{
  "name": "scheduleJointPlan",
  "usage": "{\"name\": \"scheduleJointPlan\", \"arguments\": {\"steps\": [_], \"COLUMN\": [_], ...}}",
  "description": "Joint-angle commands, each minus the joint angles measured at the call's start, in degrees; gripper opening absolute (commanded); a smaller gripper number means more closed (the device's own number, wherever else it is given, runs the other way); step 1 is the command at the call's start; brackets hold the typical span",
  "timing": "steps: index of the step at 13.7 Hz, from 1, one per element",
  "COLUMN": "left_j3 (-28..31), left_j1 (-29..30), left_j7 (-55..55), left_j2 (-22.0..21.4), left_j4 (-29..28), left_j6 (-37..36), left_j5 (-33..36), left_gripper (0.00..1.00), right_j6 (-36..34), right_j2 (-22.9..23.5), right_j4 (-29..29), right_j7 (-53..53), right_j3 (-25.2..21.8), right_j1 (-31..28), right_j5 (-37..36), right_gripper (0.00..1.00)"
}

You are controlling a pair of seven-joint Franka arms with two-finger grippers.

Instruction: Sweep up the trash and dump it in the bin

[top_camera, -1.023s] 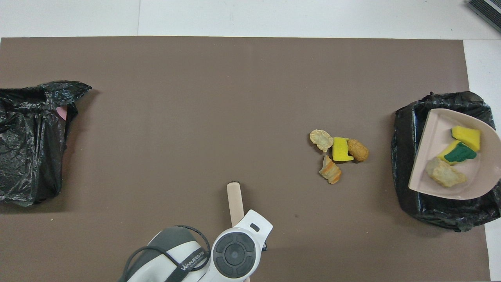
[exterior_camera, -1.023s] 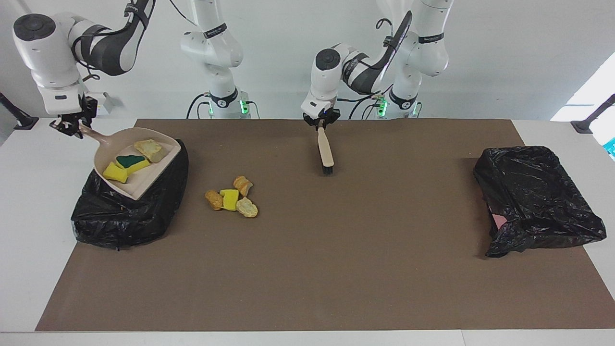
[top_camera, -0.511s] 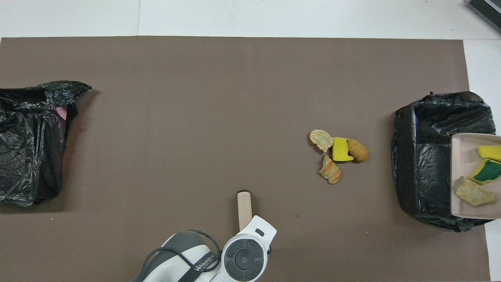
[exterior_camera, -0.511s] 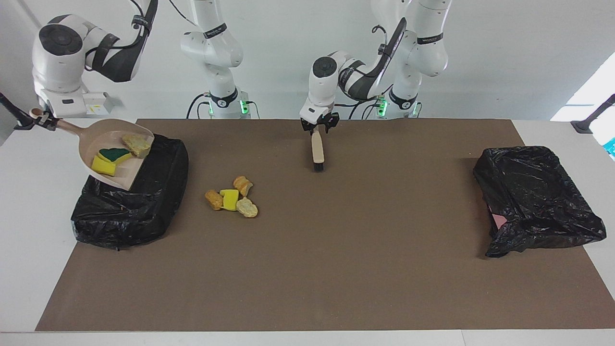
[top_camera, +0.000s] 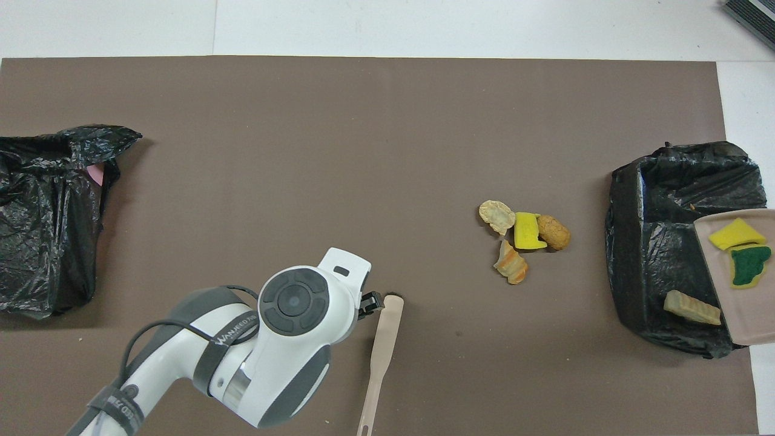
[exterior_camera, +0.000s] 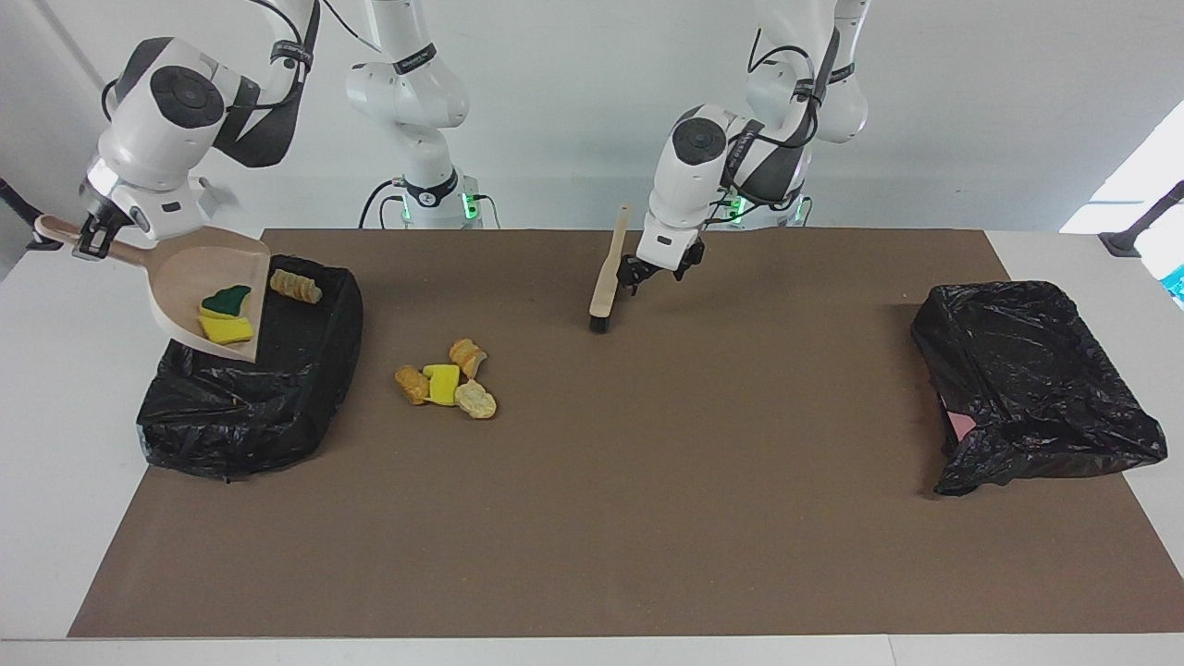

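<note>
My right gripper point(exterior_camera: 92, 236) is shut on the handle of the beige dustpan point(exterior_camera: 185, 277), which is tilted steeply over a black-lined bin point(exterior_camera: 250, 398) at the right arm's end. A green-faced sponge point(exterior_camera: 227, 299) and a yellow sponge point(exterior_camera: 227, 328) lie in the pan. A tan bread lump point(exterior_camera: 296, 285) lies in the bin. Several scraps of trash point(exterior_camera: 446, 379) sit in a pile on the brown mat. My left gripper point(exterior_camera: 652, 277) is close beside the beige hand brush point(exterior_camera: 606, 268), which rests with its bristles on the mat.
A second black-lined bin point(exterior_camera: 1027, 388) sits at the left arm's end of the mat, with something pink showing at its edge. The overhead view shows the pile point(top_camera: 524, 239), the brush point(top_camera: 381, 351) and the dustpan point(top_camera: 748, 290) at the frame's edge.
The right gripper has tipped the dustpan more steeply and the bread lump has slid out into the bin. The left gripper has opened and let go of the brush.
</note>
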Motion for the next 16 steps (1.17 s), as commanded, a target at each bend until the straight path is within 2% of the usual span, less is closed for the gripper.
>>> {"name": "scheduleJointPlan", "arguments": {"steps": [1, 5, 8, 11, 14, 15, 16], "left_j3": [-0.68, -0.59, -0.59, -0.94, -0.42, -0.42, -0.42], "left_j1": [6.03, 15.53, 20.01, 25.56, 28.91, 30.83, 32.06], "left_j7": [0.96, 21.06, 23.11, 31.96, 44.25, 49.43, 51.92], "left_j2": [3.01, 10.13, 13.13, 12.52, 12.43, 12.0, 10.95], "left_j4": [4.59, 16.1, 22.7, 24.38, 29.64, 30.97, 31.07], "left_j6": [-1.2, -2.16, -1.99, -2.95, -12.24, -15.15, -16.83], "left_j5": [3.49, 3.94, 3.86, 2.46, 2.1, 2.19, 2.19], "left_gripper": [1.0, 1.0, 1.0, 1.0, 1.0, 1.0, 1.0], "right_j6": [0.04, -1.44, -2.16, -2.16, -3.56, -6.61, -8.04], "right_j2": [-1.94, -4.57, -7.47, -8.97, -9.32, -10.72, -11.17], "right_j4": [-0.99, -4.49, -7.92, -9.6, -10.39, -11.61, -12.15], "right_j7": [-1.62, -0.83, -0.91, -1.26, 0.65, 8.24, 9.18], "right_j3": [0.43, 0.51, 0.51, 0.51, 0.51, 0.51, 0.6], "right_j1": [2.19, 4.47, 4.75, 7.82, 8.44, 8.96, 9.66], "right_j5": [-4.19, -6.4, -9.47, -15.17, -17.56, -17.56, -17.47], "right_gripper": [0.0, 0.0, 0.0, 0.0, 0.0, 0.0, 0.0]}}
